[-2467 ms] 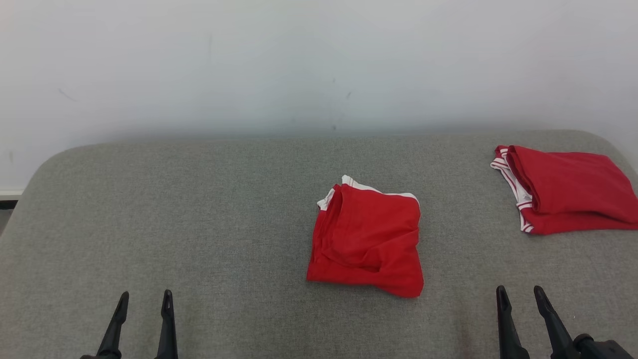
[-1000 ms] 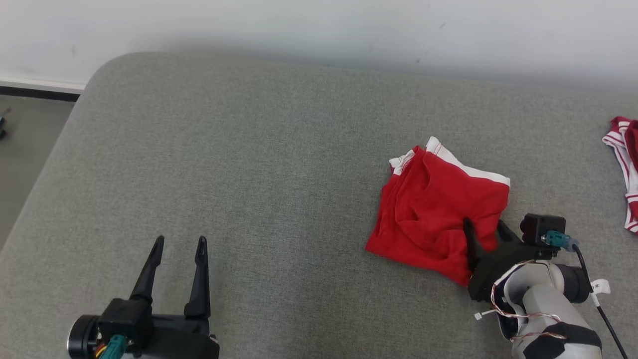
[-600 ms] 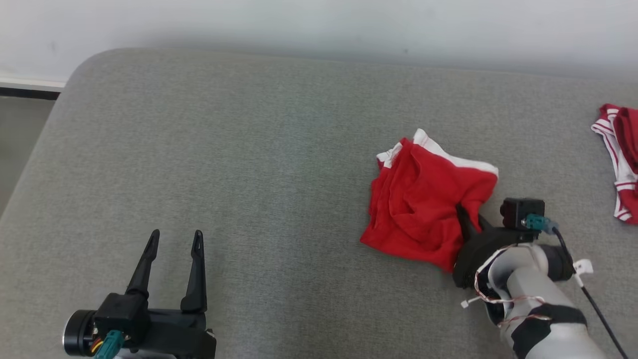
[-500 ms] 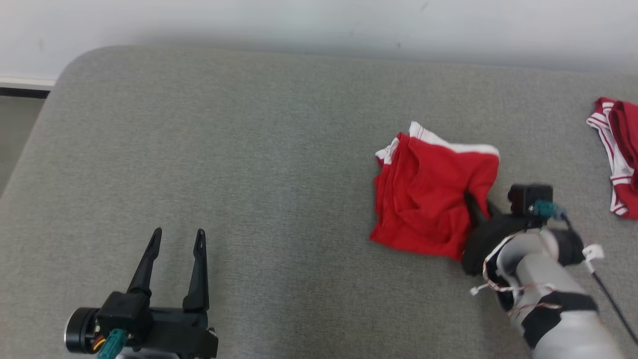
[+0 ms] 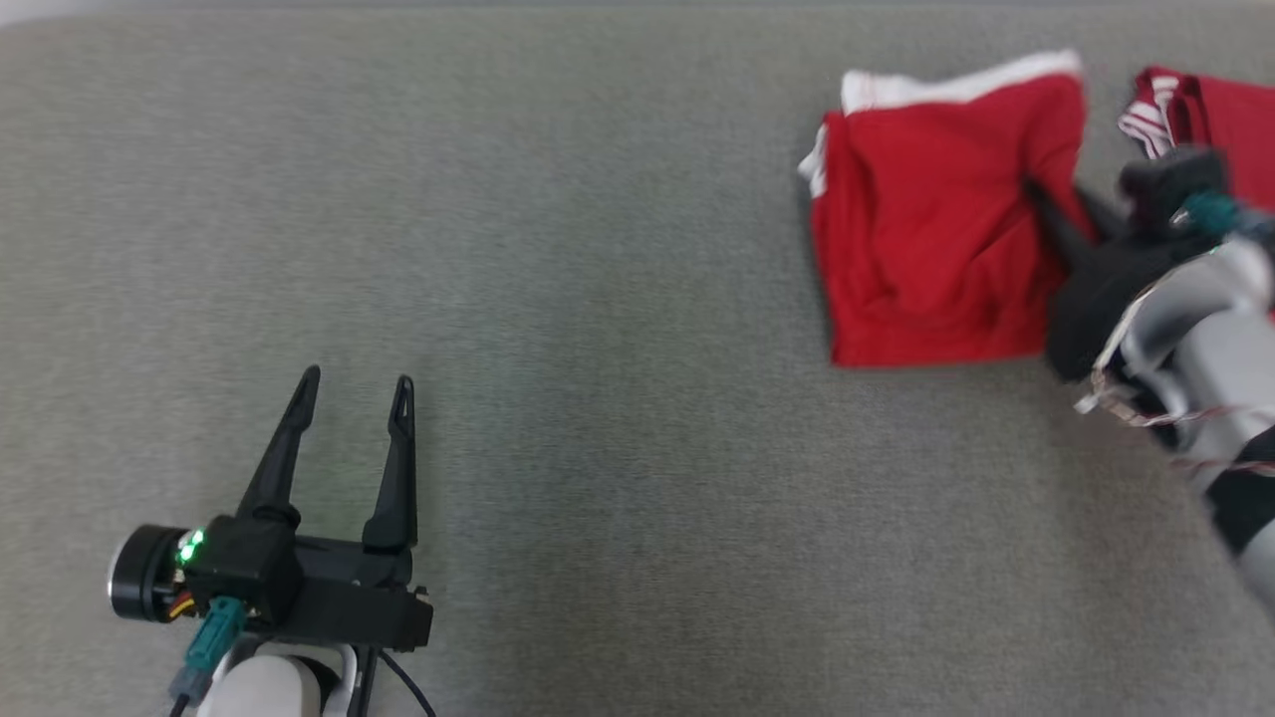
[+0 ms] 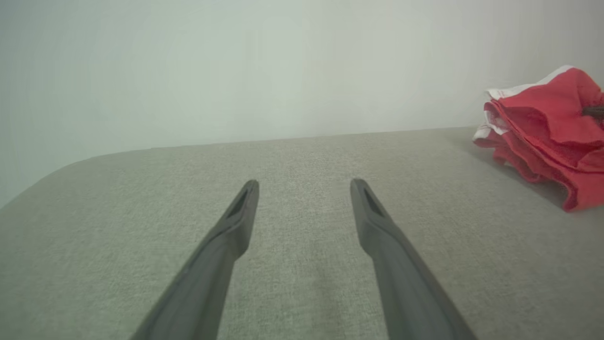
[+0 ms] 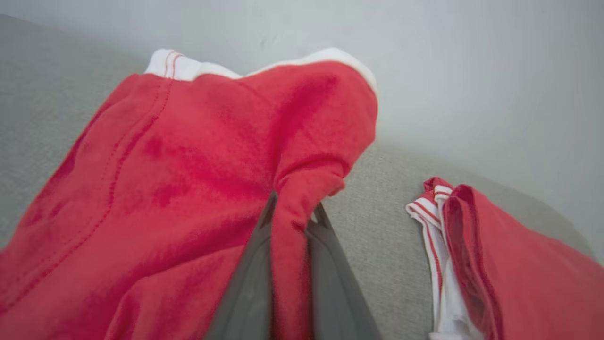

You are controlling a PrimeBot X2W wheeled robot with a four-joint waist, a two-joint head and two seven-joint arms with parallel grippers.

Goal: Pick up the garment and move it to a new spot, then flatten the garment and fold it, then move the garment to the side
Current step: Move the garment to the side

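A folded red garment with white trim (image 5: 931, 219) lies on the grey cushion at the upper right of the head view. My right gripper (image 5: 1058, 209) is shut on its right edge; in the right wrist view a fold of the red garment (image 7: 198, 179) is pinched between the two dark fingers (image 7: 255, 278). The same garment (image 6: 547, 132) shows at the right of the left wrist view. My left gripper (image 5: 354, 383) stands open over bare cushion at the lower left, well apart from the garment.
A second folded red garment with red-and-white striped trim (image 5: 1195, 110) lies just right of the held one, close behind my right wrist (image 7: 490, 264). The grey cushion (image 5: 598, 349) spreads wide to the left and front. A pale wall (image 6: 236, 71) stands behind it.
My right gripper reached the garment, shut on its right edge and drew it to the right, close to the second garment. The head camera tilted down and shifted. The left gripper stays open.
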